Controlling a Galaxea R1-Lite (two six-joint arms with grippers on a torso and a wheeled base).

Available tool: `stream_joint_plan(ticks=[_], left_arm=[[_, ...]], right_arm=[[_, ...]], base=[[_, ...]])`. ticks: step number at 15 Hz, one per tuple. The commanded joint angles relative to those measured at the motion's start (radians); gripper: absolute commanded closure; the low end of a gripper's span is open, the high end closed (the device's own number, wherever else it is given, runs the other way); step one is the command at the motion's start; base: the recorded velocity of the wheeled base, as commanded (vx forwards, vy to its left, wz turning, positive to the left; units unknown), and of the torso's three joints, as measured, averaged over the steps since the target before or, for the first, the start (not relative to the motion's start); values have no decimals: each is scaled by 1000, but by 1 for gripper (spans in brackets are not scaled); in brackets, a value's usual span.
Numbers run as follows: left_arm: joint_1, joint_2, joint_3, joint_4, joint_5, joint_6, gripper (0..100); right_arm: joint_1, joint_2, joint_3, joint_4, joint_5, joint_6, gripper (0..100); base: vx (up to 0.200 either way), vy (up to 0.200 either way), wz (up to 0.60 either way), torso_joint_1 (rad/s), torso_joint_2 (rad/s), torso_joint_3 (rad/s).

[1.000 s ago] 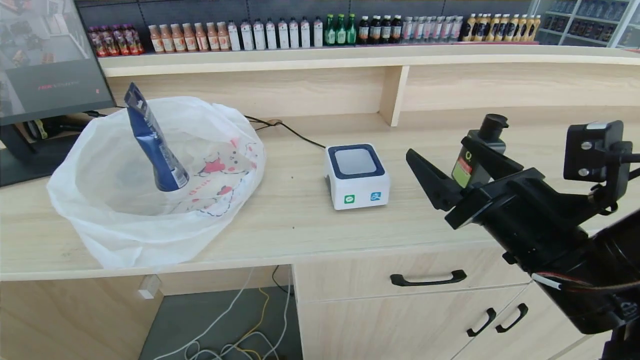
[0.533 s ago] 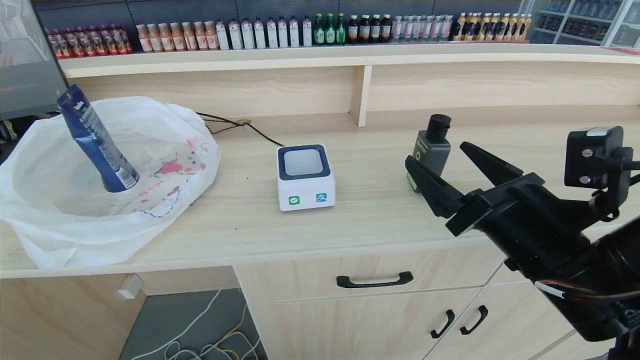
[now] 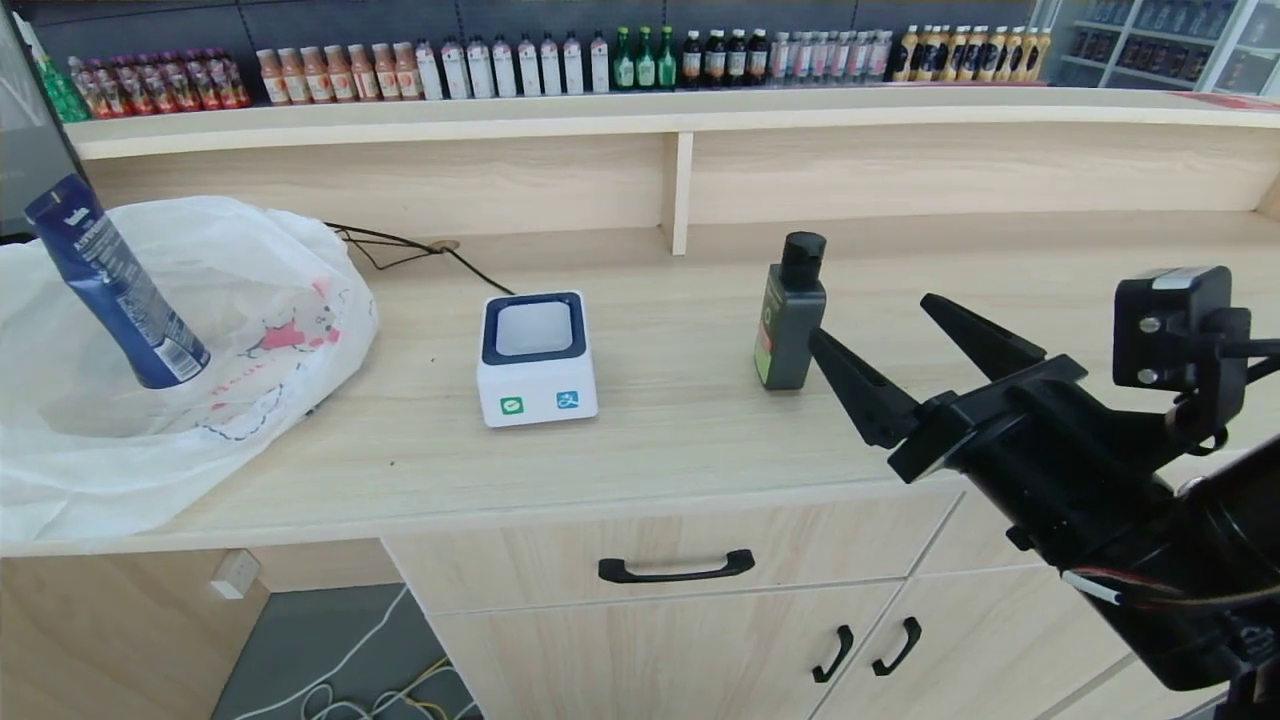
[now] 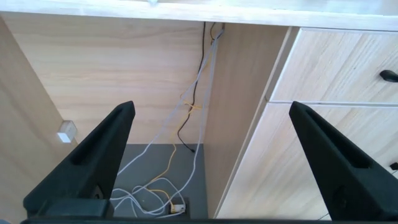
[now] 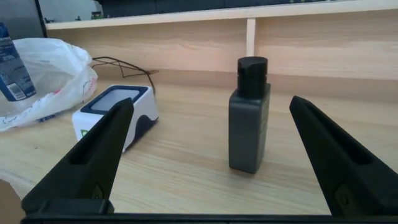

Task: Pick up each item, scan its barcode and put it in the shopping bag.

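A dark grey bottle with a black cap stands upright on the wooden counter, right of the white barcode scanner. At the left lies the open white shopping bag, a blue tube leaning upright inside it. My right gripper hovers open just right of the bottle, near the counter's front, holding nothing. The right wrist view faces the bottle ahead between the open fingers of the right gripper, with the scanner and bag off to one side. My left gripper is open below the counter.
A raised back shelf with a divider runs behind the counter, a row of bottles beyond it. A black cable trails from the scanner. Drawers with black handles sit below; loose cables lie on the floor.
The head camera has swung right, so bag, scanner and bottle slide left in the picture. The bottle now shows left of the right gripper's fingers instead of behind them. The gripper stays open.
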Motion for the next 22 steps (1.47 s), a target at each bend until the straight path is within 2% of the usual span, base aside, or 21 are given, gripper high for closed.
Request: stream_joint_plan(ticks=[1, 5, 8, 12, 14, 15, 16, 22], left_arm=[[0, 0, 0, 0, 0, 1, 0], [0, 0, 0, 0, 0, -1, 0], [0, 0, 0, 0, 0, 1, 0], [0, 0, 0, 0, 0, 1, 0], [0, 0, 0, 0, 0, 1, 0], [0, 0, 0, 0, 0, -1, 0], [0, 0, 0, 0, 0, -1, 0], [0, 0, 0, 0, 0, 1, 0]], right_arm=[[-2, 19, 2, -1, 0, -16, 0], [-2, 33, 31, -1, -17, -53, 0], [-1, 59, -41, 30, -52, -51, 0], [-1, 56, -98, 153, -52, -45, 0], [-2, 57, -194, 240, -55, -24, 0], [-2, 59, -199, 248, -57, -24, 0], [-2, 60, -254, 322, -74, -21, 0], [-5, 116, -375, 435, -80, 12, 0]], base=[[0, 0, 0, 0, 0, 0], [0, 0, 0, 0, 0, 0], [0, 0, 0, 0, 0, 0], [0, 0, 0, 0, 0, 0], [0, 0, 0, 0, 0, 0], [0, 0, 0, 0, 0, 0], [0, 0, 0, 0, 0, 0], [0, 0, 0, 0, 0, 0]])
